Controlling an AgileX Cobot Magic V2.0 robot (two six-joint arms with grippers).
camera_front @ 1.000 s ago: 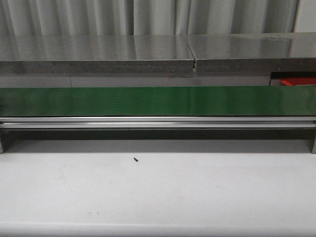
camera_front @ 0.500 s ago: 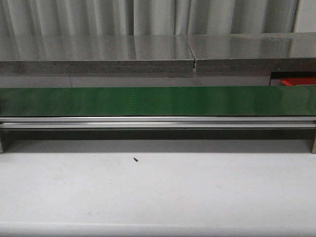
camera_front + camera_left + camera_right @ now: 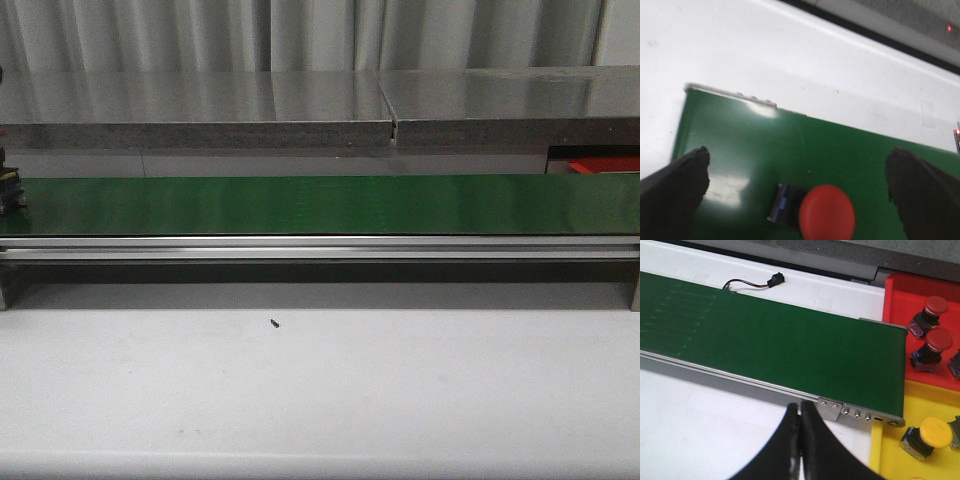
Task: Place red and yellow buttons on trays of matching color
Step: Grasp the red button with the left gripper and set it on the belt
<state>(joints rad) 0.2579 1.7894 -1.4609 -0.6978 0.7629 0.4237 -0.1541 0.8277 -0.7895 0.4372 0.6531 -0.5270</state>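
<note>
In the left wrist view a red button [image 3: 827, 212] with a black base lies on its side on the green belt [image 3: 840, 150], near the belt's end. My left gripper [image 3: 797, 154] is open wide above it, one finger on each side, not touching it. My right gripper [image 3: 800, 407] is shut and empty over the white table, by the belt's other end. Beside that end a red tray [image 3: 897, 290] holds two red buttons [image 3: 935, 305], and a yellow tray [image 3: 890, 445] holds a yellow button [image 3: 934, 432].
The belt [image 3: 320, 205] runs across the front view with an aluminium rail [image 3: 320, 247] along its front. A dark part of the left arm [image 3: 10, 185] shows at the left edge. The red tray [image 3: 600, 163] shows at far right. A small cable connector [image 3: 775, 278] lies behind the belt.
A dark part of the left arm has come into the front view at the belt's left end. My left gripper has opened wide. Nothing else has moved.
</note>
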